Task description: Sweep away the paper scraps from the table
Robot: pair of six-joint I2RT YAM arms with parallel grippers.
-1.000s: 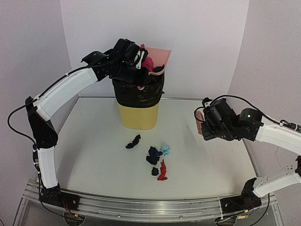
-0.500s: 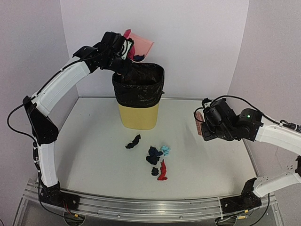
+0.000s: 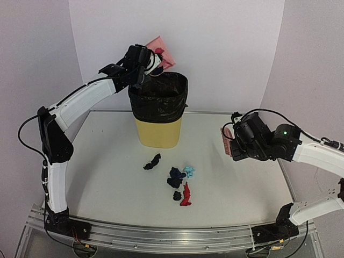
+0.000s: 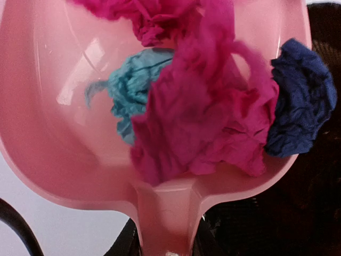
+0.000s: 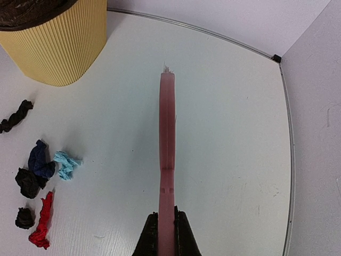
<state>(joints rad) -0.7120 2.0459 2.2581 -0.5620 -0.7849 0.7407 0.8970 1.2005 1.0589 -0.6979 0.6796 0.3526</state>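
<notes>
My left gripper point(image 3: 146, 61) is shut on the handle of the pink dustpan point(image 3: 161, 50), held tilted above the far left rim of the bin. In the left wrist view the dustpan point(image 4: 64, 133) holds magenta point(image 4: 208, 122), teal point(image 4: 136, 85) and navy point(image 4: 301, 106) paper scraps. My right gripper point(image 3: 232, 141) is shut on the pink hand brush point(image 5: 167, 149), held above the table's right side. Several scraps lie on the table point(image 3: 107, 183): a navy strip point(image 3: 152, 161), a navy wad point(image 3: 175, 177), a teal wad point(image 3: 188, 171), a small dark wad point(image 3: 177, 195), a red strip point(image 3: 186, 195).
A yellow ribbed bin point(image 3: 158, 131) with a black liner point(image 3: 159, 99) stands at the back middle. White walls close the back and sides. A metal rail point(image 3: 161, 236) runs along the front edge.
The left arm has swung the dustpan from over the bin's right rim up and to the left, then tipped it more steeply over the bin. The right arm and floor scraps stayed still.
</notes>
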